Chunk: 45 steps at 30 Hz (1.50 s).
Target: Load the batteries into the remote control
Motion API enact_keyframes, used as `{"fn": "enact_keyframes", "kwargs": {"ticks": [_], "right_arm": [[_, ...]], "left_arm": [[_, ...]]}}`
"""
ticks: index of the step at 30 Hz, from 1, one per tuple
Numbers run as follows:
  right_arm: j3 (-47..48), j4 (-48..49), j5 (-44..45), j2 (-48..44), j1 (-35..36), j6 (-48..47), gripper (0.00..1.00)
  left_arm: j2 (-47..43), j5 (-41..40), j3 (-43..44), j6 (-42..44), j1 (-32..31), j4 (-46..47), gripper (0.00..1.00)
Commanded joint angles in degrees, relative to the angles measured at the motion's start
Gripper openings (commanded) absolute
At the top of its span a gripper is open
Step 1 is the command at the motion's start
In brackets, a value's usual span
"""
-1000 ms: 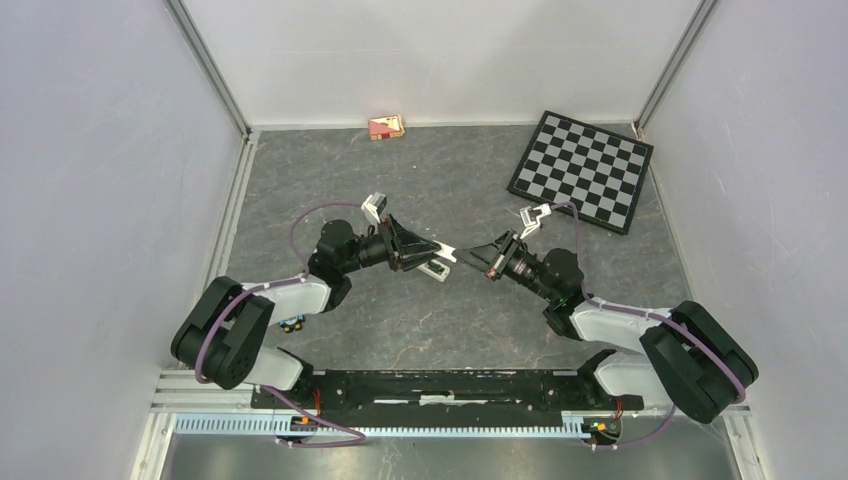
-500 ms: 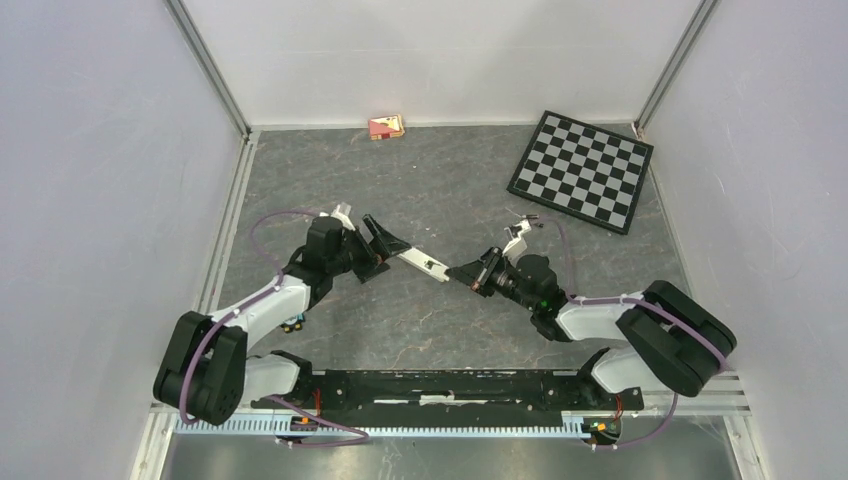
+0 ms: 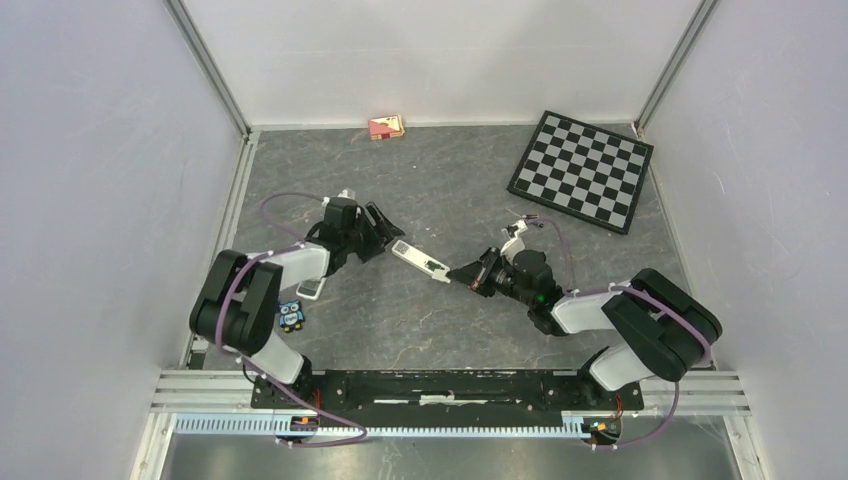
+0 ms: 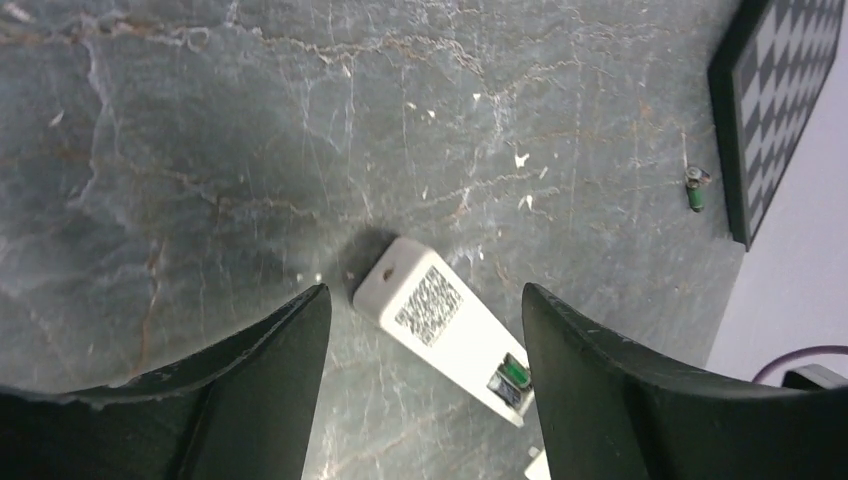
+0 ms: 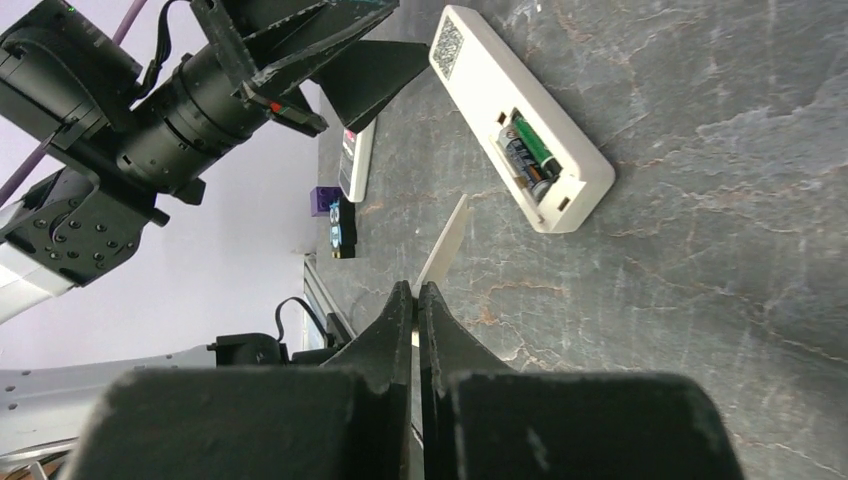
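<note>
The white remote [image 3: 420, 262] lies flat on the table, back side up. Its battery bay is open, with batteries [image 5: 527, 158] inside, one green-wrapped. My left gripper [image 3: 388, 232] is open and empty. Its jaws stand just short of the remote's code-label end [image 4: 440, 315] without touching it. My right gripper [image 5: 415, 290] is shut on a thin white cover plate [image 5: 445, 243], held low just short of the remote's bay end. Two loose batteries lie by the chessboard's edge.
A chessboard [image 3: 581, 170] lies at the back right and a small red box [image 3: 386, 127] at the back wall. A second slim remote [image 5: 358, 160], a purple cube [image 5: 322, 200] and an owl figure [image 3: 291, 315] lie near the left arm.
My left gripper has let go of the remote, which now lies on the table, and has drawn back to the left. My right gripper stays shut and has come down lower.
</note>
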Motion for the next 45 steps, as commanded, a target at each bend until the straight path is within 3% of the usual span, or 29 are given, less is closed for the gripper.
{"fn": "enact_keyframes", "kwargs": {"ticks": [1, 5, 13, 23, 31, 35, 45], "right_arm": [[0.65, 2.83, -3.33, 0.91, -1.91, -0.94, 0.00], [0.12, 4.56, -5.37, 1.15, -3.37, -0.80, 0.00], [0.14, 6.91, -5.81, 3.30, -4.84, 2.02, 0.00], [2.29, 7.37, -5.57, 4.92, -5.91, 0.93, 0.00], [7.48, 5.14, -12.56, 9.84, -7.43, -0.95, 0.00], [9.23, 3.32, -13.67, 10.40, -8.36, -3.57, 0.00], [13.57, -5.31, -16.29, 13.95, -10.02, -5.31, 0.00]], "left_arm": [[5.42, 0.52, 4.38, 5.57, 0.26, 4.84, 0.75], [10.84, 7.80, 6.67, 7.41, 1.03, 7.30, 0.69], [10.08, 10.47, 2.84, 5.88, 1.09, 9.65, 0.53], [5.52, 8.66, -1.00, 4.93, 1.12, 6.54, 0.54], [0.57, -4.76, 2.97, 8.62, 1.30, -8.57, 0.75], [-0.32, -3.92, 2.84, 8.82, 1.30, -9.51, 0.75], [-1.05, 5.13, 1.14, 7.50, 1.30, -5.01, 0.58]]}}
